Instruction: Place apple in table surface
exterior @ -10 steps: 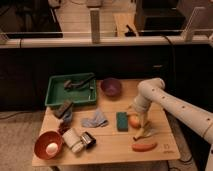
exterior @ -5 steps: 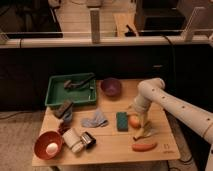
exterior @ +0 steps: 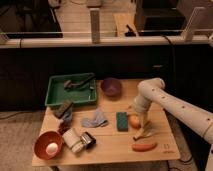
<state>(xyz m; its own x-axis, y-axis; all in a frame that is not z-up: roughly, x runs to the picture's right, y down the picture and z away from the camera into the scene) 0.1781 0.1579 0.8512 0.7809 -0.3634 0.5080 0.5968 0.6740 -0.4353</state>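
Observation:
The apple, small, round and orange-yellow, is low over the light tan wooden table surface, right of a green sponge. I cannot tell if it rests on the wood. My gripper hangs from the white arm that comes in from the right. It is right beside the apple, on its right side. A long reddish-orange sausage-shaped item lies just in front of the gripper.
A green tray with dark tools stands at the back left, a purple bowl behind centre. A red bowl with a white egg is front left. A blue cloth, a white cup and dark items lie between.

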